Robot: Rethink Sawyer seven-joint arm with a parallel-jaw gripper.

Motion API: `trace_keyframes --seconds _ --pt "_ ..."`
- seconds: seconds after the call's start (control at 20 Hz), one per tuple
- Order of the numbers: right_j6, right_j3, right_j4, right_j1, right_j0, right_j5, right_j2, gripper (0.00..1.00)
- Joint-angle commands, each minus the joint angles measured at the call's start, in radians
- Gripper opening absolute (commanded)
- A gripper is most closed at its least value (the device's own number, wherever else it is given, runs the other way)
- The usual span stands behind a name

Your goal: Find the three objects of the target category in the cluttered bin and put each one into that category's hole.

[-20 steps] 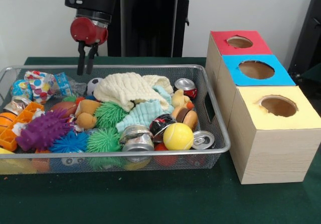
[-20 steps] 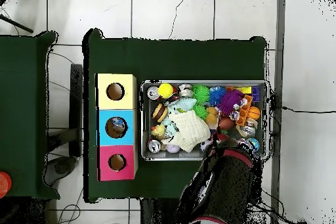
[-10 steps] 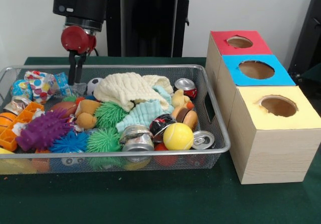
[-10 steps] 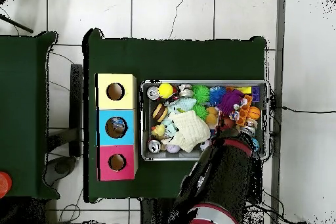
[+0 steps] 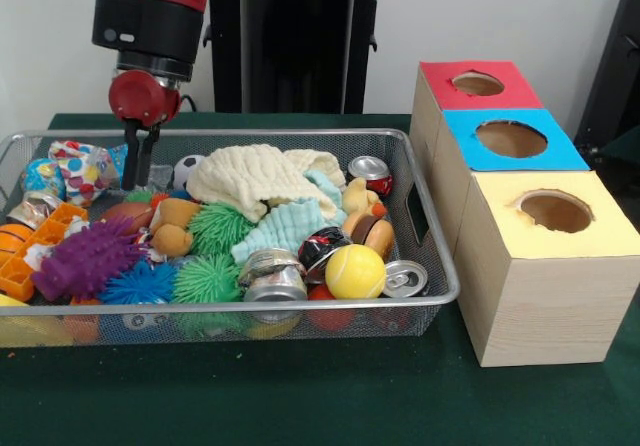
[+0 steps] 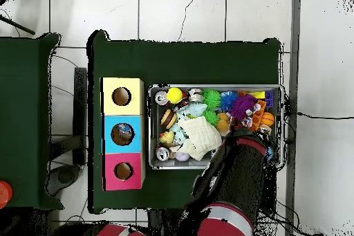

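Observation:
My gripper (image 5: 137, 178) hangs inside the back left part of the wire bin (image 5: 432, 256). Its thin black fingers (image 5: 130, 166) point down, slightly apart, with nothing between them. They sit just right of a blue snack packet (image 5: 122, 164) and a polka-dot packet (image 5: 80, 169), above a brown ball (image 5: 128, 212). A red-topped box (image 5: 478, 84), a blue-topped box (image 5: 512, 138) and a yellow-topped box (image 5: 555, 211), each with a round hole, stand in a row right of the bin. In the overhead view the arm (image 6: 238, 178) hides the gripper.
The bin is packed with a cream cloth (image 5: 250, 178), a soccer ball (image 5: 185, 169), green spiky balls (image 5: 215, 228), a purple spiky toy (image 5: 85, 259), a yellow ball (image 5: 354, 271) and cans (image 5: 370, 173) (image 5: 405, 279). Something lies inside the blue box's hole (image 6: 123, 133).
The gripper has moved left in the front view and come down from above the bin's back rim into its back left corner. The objects have not shifted.

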Motion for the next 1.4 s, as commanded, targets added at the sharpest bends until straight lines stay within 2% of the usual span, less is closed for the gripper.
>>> trace_keyframes --seconds 0.05,0.1,0.2,0.25,0.35,0.45,0.65,0.85,1.2,1.4 --pt "0.172 -0.100 -0.005 0.125 -0.044 0.111 0.081 1.00" --pt "0.139 -0.104 0.011 0.141 -0.055 0.131 0.081 1.00" --pt "0.170 -0.090 0.015 0.156 -0.069 0.153 0.084 1.00" --pt "0.213 -0.081 -0.010 0.172 -0.063 0.148 0.069 1.00" --pt "0.463 -0.116 -0.138 0.266 0.026 0.049 -0.041 1.00" --pt "0.648 -0.148 -0.211 0.345 0.102 -0.030 -0.130 1.00" --pt "0.749 -0.165 -0.242 0.400 0.151 -0.102 -0.188 1.00" --pt "0.847 -0.148 -0.266 0.438 0.213 -0.156 -0.243 1.00" --pt "0.987 -0.075 -0.282 0.440 0.313 -0.218 -0.298 1.00" --pt "1.018 -0.054 -0.274 0.426 0.337 -0.234 -0.310 1.00"
